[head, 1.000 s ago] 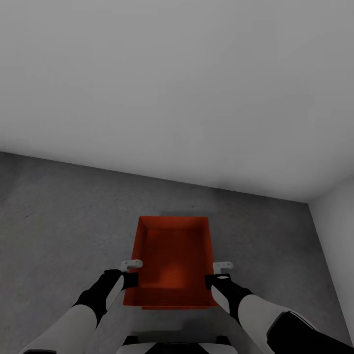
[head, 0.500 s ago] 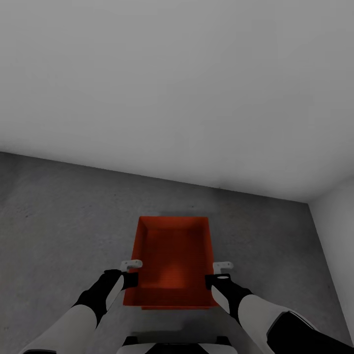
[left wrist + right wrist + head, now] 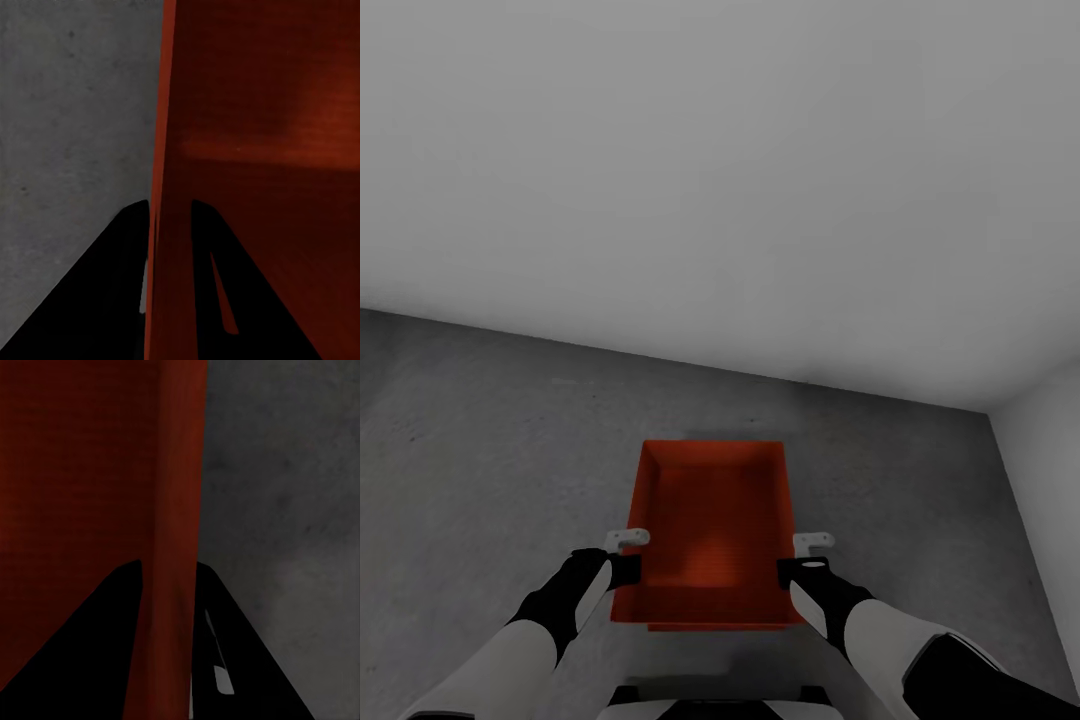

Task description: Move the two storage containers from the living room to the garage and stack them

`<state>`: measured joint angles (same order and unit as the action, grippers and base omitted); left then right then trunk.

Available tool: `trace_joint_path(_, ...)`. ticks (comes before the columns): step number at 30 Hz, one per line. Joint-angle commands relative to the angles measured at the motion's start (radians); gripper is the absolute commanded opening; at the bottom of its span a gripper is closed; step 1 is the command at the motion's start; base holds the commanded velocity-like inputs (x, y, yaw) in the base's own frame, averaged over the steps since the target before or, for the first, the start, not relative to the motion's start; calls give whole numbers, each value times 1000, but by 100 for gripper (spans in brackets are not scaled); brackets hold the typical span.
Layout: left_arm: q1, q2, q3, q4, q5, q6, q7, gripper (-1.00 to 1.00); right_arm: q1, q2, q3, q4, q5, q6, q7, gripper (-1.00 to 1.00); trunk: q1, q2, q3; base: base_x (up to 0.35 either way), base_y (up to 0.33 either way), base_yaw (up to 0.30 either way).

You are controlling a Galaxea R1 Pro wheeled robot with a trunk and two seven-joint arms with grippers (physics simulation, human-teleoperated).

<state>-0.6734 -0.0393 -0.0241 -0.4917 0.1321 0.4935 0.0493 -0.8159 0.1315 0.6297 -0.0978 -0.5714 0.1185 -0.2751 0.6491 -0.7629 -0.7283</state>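
Nothing has moved since the earlier frames: container, arms and camera sit exactly as they did a second ago. One orange-red storage container (image 3: 710,530) hangs between the two arms over the concrete floor (image 3: 480,440) of the garage, short of the grey-white wall (image 3: 720,180) and near the corner where that wall meets a second one. The left gripper (image 3: 622,555) is clamped over the container's left wall, one finger inside and one outside (the left wrist view shows the wall (image 3: 161,180) pinched between the dark fingers). The right gripper (image 3: 808,558) grips the right wall (image 3: 176,510) the same way.

My judgement is that the step in hand is setting this bin down. Done well, both arms lower together so the container stays level, and the fingers open only once its base rests flat on the floor, with room left beside the wall for stacking. Whether a second bin lies underneath I cannot tell.
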Motion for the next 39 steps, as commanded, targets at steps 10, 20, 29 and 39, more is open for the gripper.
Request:
trace_joint_path(10,-1,-10,-5,-4,-22,7,11,-100,-1,0,14,3,-10,44,-9,-100,39,-71,-32,0,0,0)
trace_joint_path(20,-1,-10,-5,-5,-23,7,11,-100,0,0,14,3,-10,44,-9,-100,46,-85,-38,0,0,0)
trace_joint_path(29,-1,-10,-5,-5,-23,7,11,-100,0,0,14,3,-9,44,-9,-100,46,-85,-38,0,0,0)
trace_joint_path(39,-1,-14,-5,-5,-24,7,12,-100,-1,0,15,3,-9,44,-9,-100,46,-85,-38,-76,0,0)
